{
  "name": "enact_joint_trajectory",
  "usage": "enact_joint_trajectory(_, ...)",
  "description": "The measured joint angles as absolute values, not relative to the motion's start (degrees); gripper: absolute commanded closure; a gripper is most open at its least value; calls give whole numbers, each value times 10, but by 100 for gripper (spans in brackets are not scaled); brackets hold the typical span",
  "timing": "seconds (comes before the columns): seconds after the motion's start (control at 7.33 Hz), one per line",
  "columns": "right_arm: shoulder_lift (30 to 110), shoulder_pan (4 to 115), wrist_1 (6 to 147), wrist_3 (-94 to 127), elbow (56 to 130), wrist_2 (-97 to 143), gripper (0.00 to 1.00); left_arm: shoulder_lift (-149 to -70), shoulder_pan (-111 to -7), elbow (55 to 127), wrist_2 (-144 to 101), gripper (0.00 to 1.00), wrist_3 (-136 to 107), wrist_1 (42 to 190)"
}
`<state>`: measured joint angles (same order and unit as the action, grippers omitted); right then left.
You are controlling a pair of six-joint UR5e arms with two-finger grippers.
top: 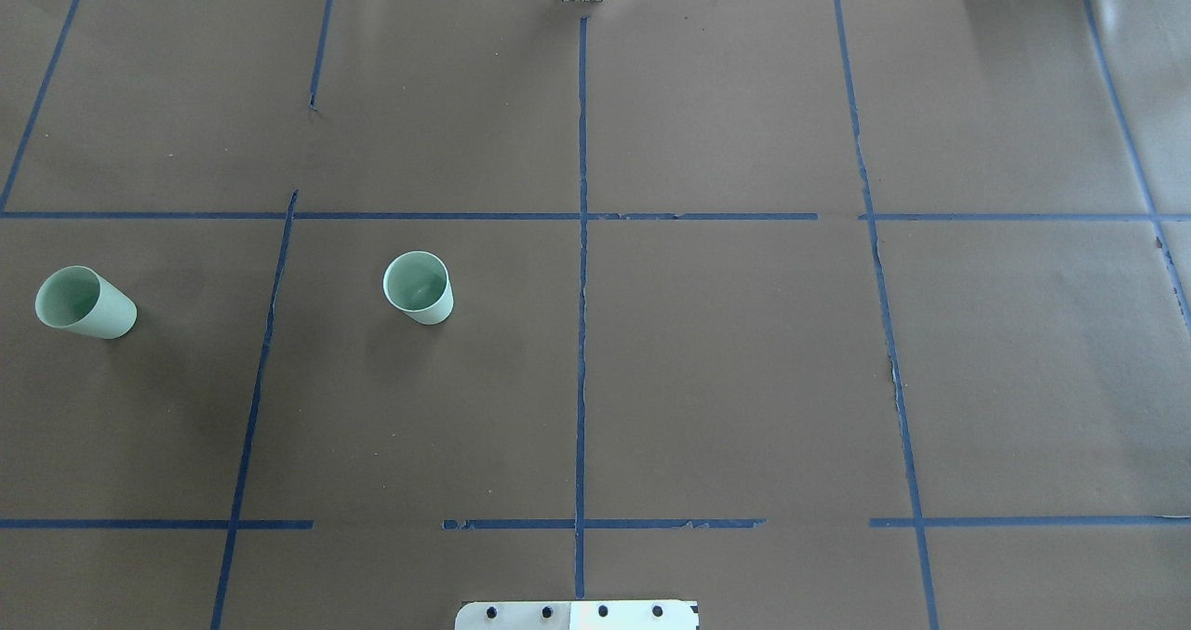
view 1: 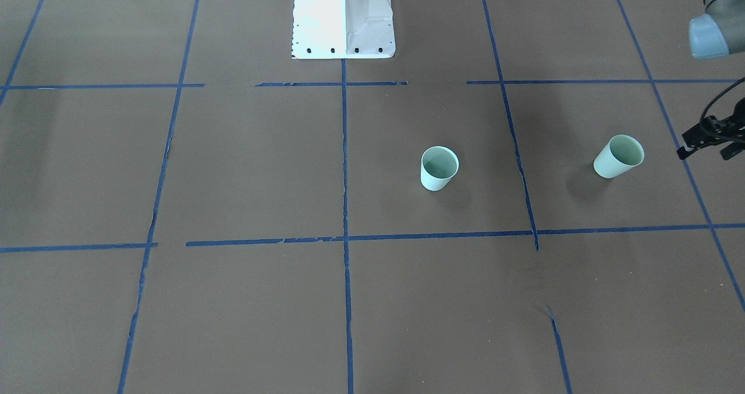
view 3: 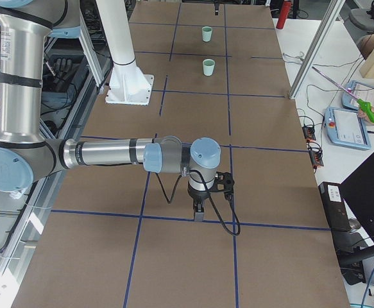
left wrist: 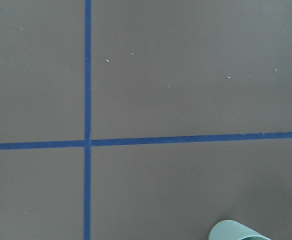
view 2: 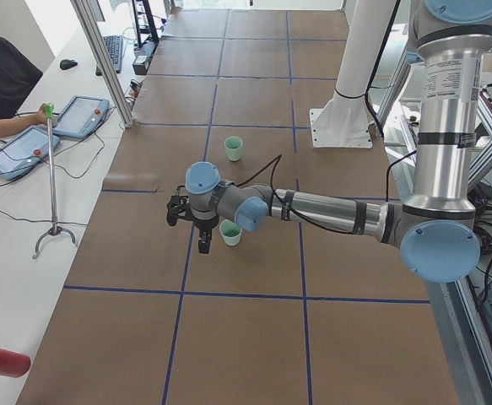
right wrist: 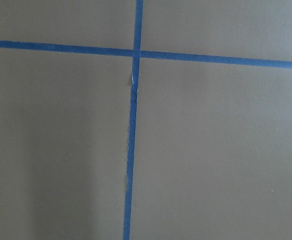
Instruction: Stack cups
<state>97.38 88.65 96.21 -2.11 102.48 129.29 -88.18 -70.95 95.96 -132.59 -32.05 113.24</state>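
Two pale mint-green cups stand upright on the brown table, apart from each other. One cup (view 1: 439, 168) (top: 419, 288) (view 2: 234, 148) (view 3: 208, 67) is nearer the table's middle. The other cup (view 1: 618, 156) (top: 86, 302) (view 2: 230, 232) (view 3: 206, 34) is near the robot's left end; its rim (left wrist: 238, 231) shows at the bottom of the left wrist view. My left gripper (view 2: 202, 243) hangs just beside this cup, pointing down; it is open. My right gripper (view 3: 198, 212) points down far from both cups; it is open.
The white robot pedestal (view 1: 343, 16) (top: 577, 614) stands at the table's robot side. Blue tape lines (top: 582, 286) grid the brown surface. An operators' bench with tablets (view 2: 26, 150) (view 3: 348, 122) and a pole stand (view 2: 53, 186) runs along the far side.
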Motion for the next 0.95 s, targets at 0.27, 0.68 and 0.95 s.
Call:
enact_joint_trajectory(0.27,974,887,962,-21,1025,1293,0,-854,-654,938,-1314,0,-419,1248)
enact_joint_trajectory(0.68,974,887,962,-21,1025,1293,0,-850,-618,915,-1311,32,-442,1282)
enact_joint_trajectory(0.95,974,887,962,-21,1025,1293,0,-853,-604,906,-1305,100,-443,1287)
